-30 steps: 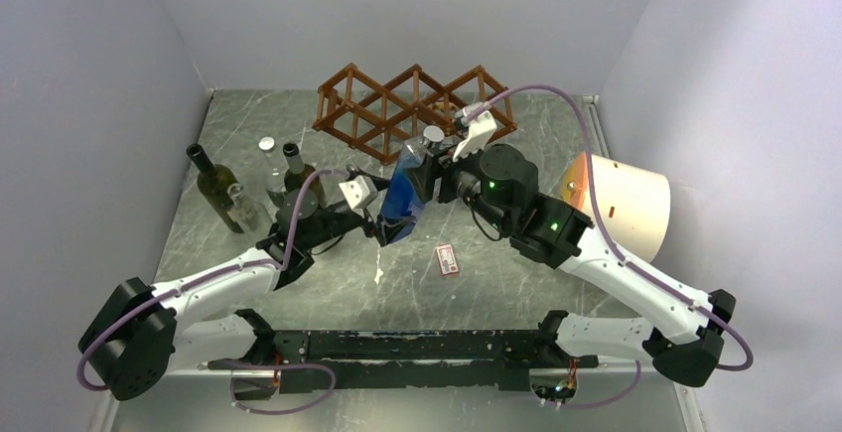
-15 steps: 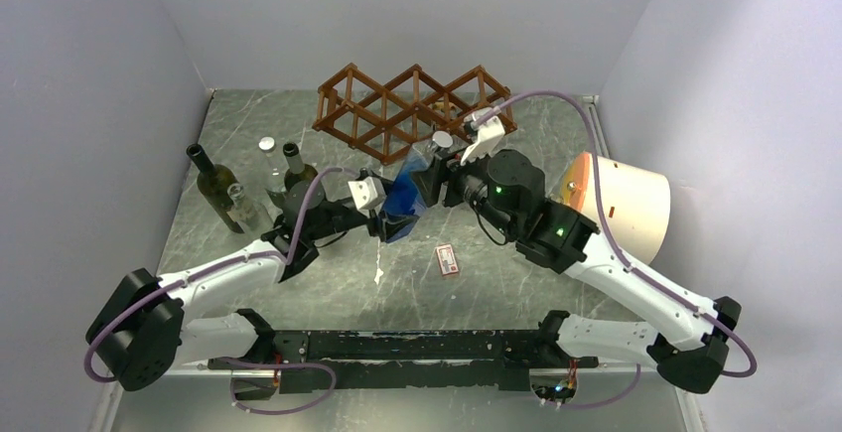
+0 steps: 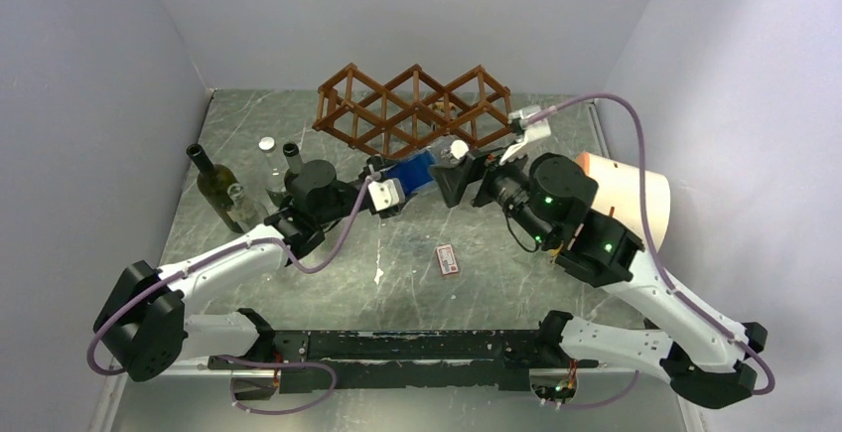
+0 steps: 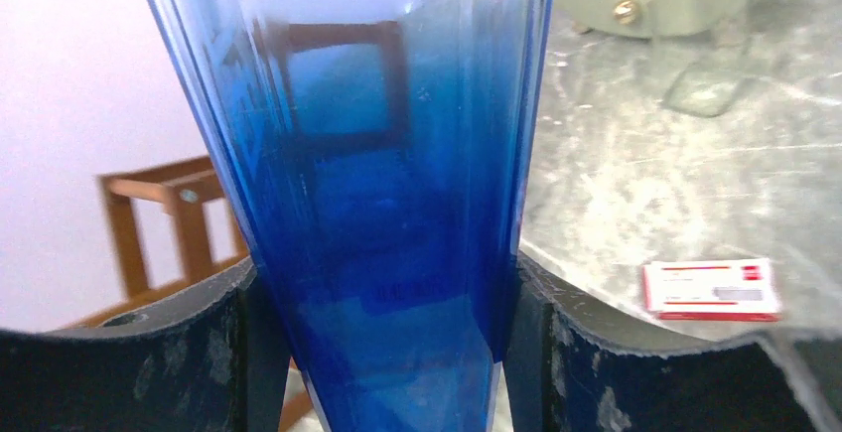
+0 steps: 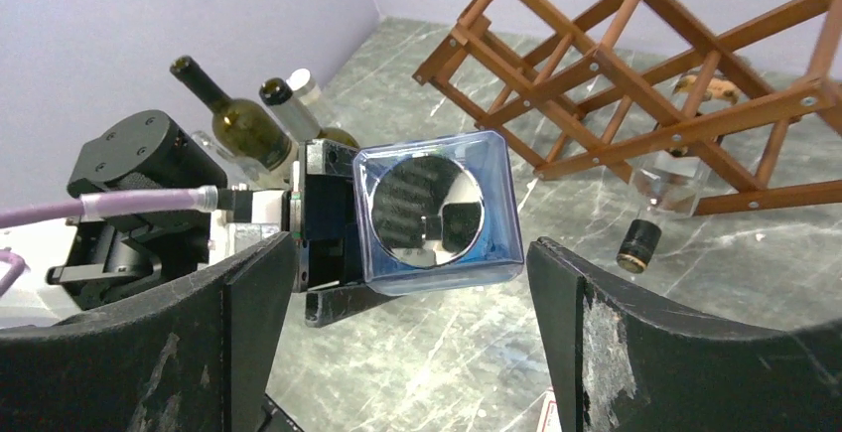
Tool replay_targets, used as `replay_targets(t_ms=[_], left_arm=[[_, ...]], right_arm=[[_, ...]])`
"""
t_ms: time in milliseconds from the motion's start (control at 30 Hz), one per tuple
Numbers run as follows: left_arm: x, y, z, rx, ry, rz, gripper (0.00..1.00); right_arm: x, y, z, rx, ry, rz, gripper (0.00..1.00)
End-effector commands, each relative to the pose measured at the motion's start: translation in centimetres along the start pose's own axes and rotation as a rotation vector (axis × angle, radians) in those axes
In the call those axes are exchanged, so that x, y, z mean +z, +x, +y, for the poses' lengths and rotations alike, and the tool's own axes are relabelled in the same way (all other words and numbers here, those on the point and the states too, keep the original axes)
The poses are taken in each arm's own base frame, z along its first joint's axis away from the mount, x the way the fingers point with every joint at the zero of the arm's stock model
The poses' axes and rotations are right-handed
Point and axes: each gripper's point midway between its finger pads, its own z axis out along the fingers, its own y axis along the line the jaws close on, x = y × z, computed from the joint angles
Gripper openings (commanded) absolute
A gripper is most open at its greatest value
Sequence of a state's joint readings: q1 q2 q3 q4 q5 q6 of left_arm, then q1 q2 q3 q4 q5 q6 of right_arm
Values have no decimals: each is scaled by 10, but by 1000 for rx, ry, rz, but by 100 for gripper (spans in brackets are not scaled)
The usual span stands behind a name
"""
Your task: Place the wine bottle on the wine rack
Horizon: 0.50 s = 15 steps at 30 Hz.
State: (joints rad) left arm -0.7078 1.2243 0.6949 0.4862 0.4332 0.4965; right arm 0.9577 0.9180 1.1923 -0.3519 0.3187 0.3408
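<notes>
1. The blue wine bottle (image 3: 411, 169) is held tilted, cap end up, above the table, just in front of the wine rack (image 3: 382, 104). Its silver cap is pointed at the right arm, and it is not yet in any cell.
2. The step in hand is judged to be regrasping the bottle between the two grippers. The axis should be brought level, and the cell already taken by a clear bottle (image 5: 663, 186) should be avoided.
3. The left gripper (image 4: 377, 353) is clamped on the bottle's base end, with both pads pressed flat against the glass.
4. The right gripper (image 5: 412, 253) is spread wide. The cap end is framed between its fingers, and no contact is seen.
</notes>
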Motion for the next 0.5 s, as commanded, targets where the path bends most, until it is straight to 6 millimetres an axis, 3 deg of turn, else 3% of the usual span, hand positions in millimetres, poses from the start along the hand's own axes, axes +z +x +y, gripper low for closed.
replay_targets(t_ms=[0, 167, 300, 467], left_arm=[[-4, -90, 71, 352, -199, -179, 7], [-10, -123, 95, 505, -247, -174, 7], [-16, -147, 106, 649, -265, -174, 7], [-23, -155, 124, 811, -329, -116, 7]], right_arm=[[-28, -41, -7, 6, 34, -90, 90], [-42, -65, -10, -11, 49, -132, 90], [-46, -69, -1, -14, -1, -129, 90], [-49, -75, 1, -14, -12, -139, 90]])
